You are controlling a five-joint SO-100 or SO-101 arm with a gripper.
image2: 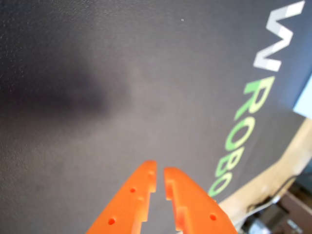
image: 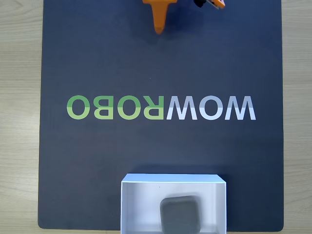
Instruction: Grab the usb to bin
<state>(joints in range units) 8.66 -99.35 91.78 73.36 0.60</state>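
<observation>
The usb point(image: 181, 214), a small grey rounded square block, lies inside the bin point(image: 141, 204), a white open-top box at the bottom edge of the fixed view, towards its front right. My orange gripper point(image: 159, 30) sits at the top of that view, far from the bin, its tip pointing down over the dark mat. The wrist view shows the two orange fingers point(image2: 134, 195) almost together with only a thin slit and nothing between them, gripper point(image2: 160, 171) hovering over bare mat. A pale corner of the bin point(image2: 304, 100) shows at the right edge there.
A dark mat point(image: 97, 161) with the WOWROBO lettering point(image: 161, 107) covers the light wooden table point(image: 19, 122). Cables and dark clutter show beyond the table edge point(image2: 278, 214) in the wrist view.
</observation>
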